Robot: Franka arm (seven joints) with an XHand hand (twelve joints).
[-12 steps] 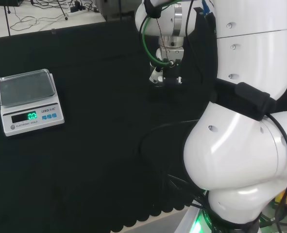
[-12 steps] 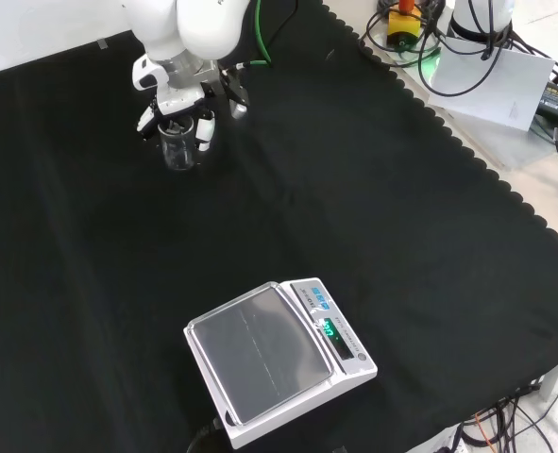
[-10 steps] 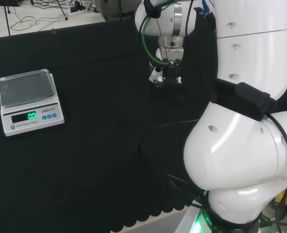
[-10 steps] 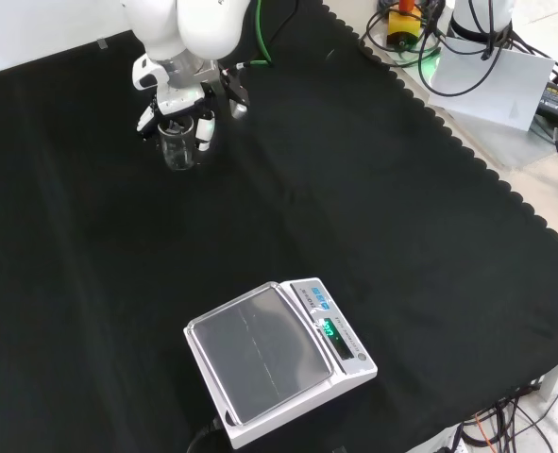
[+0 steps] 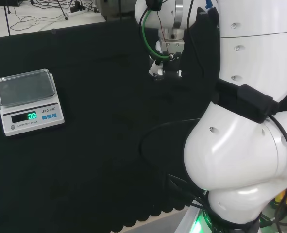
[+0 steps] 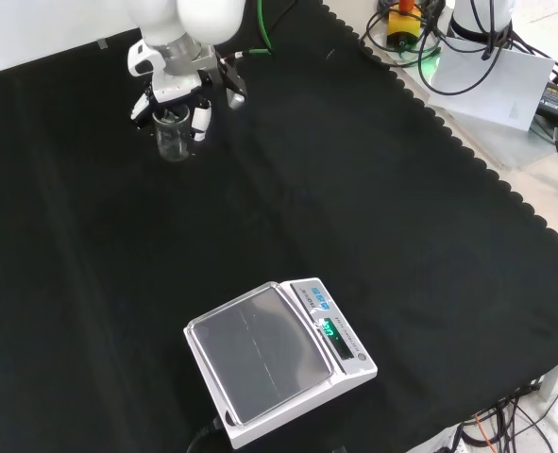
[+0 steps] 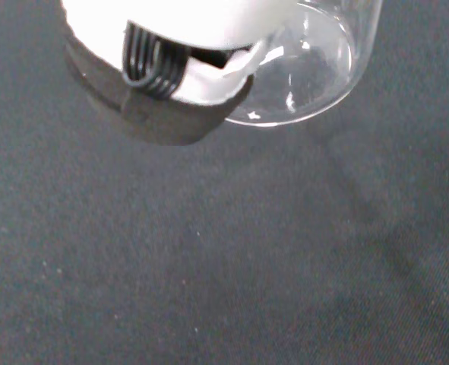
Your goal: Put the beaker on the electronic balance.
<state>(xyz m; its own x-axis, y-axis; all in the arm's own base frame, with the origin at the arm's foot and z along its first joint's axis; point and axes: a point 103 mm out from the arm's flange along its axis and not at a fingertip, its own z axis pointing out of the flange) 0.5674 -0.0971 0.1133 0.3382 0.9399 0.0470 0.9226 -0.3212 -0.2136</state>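
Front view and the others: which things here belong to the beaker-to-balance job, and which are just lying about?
Part of the job:
- beaker, clear glass, held by the hand, its fingers round it
- electronic balance, pan bare

Lying about:
- black cloth covering the bench
- cables and gear beyond the cloth's edge

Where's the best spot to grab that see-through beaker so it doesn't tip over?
Probably round its straight side wall, coming down from above with fingers on opposite sides. The beaker stands upright with its mouth open at the top, and its round wall has no handle. The hand already sits over it like that, fingers curled round the glass. The electronic balance has a flat pan, so keeping the beaker upright suits setting it down.
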